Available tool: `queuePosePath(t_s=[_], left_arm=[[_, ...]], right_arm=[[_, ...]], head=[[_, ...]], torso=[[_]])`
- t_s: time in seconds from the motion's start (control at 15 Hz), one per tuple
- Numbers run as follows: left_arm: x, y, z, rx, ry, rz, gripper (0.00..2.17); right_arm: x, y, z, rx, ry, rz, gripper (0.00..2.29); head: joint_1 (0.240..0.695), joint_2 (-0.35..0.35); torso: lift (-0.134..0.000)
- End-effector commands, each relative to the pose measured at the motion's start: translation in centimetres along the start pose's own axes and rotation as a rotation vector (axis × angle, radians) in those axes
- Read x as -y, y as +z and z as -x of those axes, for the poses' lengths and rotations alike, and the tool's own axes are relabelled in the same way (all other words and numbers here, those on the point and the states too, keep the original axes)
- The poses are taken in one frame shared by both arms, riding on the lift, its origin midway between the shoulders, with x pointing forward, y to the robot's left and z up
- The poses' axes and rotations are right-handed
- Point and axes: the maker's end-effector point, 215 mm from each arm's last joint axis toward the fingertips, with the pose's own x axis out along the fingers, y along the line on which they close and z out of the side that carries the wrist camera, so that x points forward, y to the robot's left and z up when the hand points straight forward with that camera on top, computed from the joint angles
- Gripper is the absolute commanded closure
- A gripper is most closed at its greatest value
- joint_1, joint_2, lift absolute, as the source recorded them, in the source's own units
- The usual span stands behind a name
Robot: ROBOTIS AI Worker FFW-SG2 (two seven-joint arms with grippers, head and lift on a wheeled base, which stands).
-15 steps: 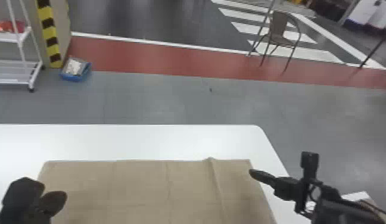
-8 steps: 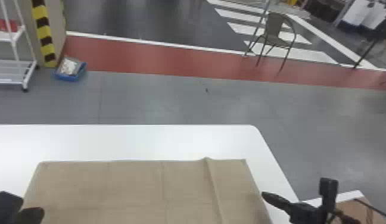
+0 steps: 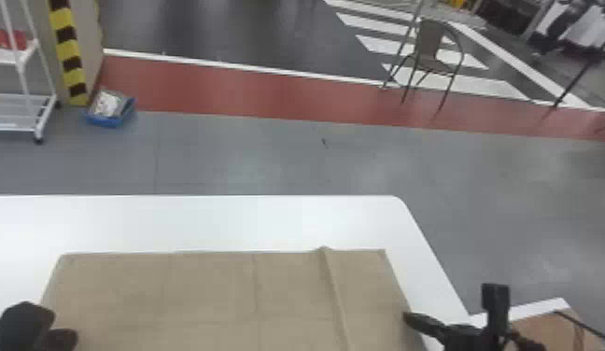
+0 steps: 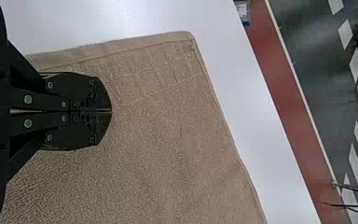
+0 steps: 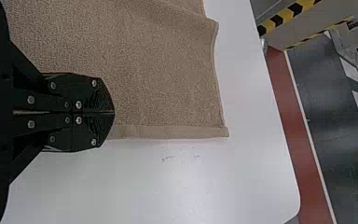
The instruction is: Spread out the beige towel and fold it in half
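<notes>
Evidently, the beige cloth towel [image 3: 213, 289] lies spread on the smooth white table [image 3: 199, 224], its far edge roughly parallel to the table's far edge and a bare strip of tabletop between them. A raised crease [image 3: 333, 289] runs through it on the side toward the table's right edge, starting at a small bump at the towel's far edge. The black two-fingered left gripper [image 3: 45, 326] is over the table by the towel's left edge; its flat fingers are closed together, with nothing between them. At the towel's right edge, over the table's right part, is the matching black right gripper [image 3: 416, 321], also closed and empty. Whether either one touches the cloth, I cannot tell. Beyond the table, grey floor leads to a red floor strip [image 3: 250, 93]. Past the table's far side on the left are a white metal rack [image 3: 24, 112], a yellow-and-black striped post [image 3: 68, 51] and a blue plastic bin [image 3: 108, 119]; a brown metal-framed chair [image 3: 432, 51] stands well beyond the table's rounded far right corner.
</notes>
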Motion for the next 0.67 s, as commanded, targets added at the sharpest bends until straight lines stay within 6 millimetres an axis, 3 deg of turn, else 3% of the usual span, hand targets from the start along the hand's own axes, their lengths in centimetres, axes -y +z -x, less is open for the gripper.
queuePosePath(t_s=[0.0, 0.47, 0.6], left_arm=[[0.1, 0.3, -0.4, 0.001, -0.003, 0.000, 1.45], [0.0, 0.8, -1.6, 0.011, 0.000, -0.016, 1.45], [-0.3, 1.2, -1.6, 0.018, 0.006, -0.015, 1.45]], right_arm=[[-0.6, 0.4, -1.1, -0.006, 0.011, 0.007, 1.66], [-0.2, 0.5, -3.3, -0.040, -0.007, 0.008, 1.66], [-0.4, 1.3, -3.6, -0.032, -0.006, 0.014, 1.66]], head=[[0.695, -0.350], [0.695, -0.350], [0.695, -0.350]], torso=[[0.000], [0.000], [0.000]])
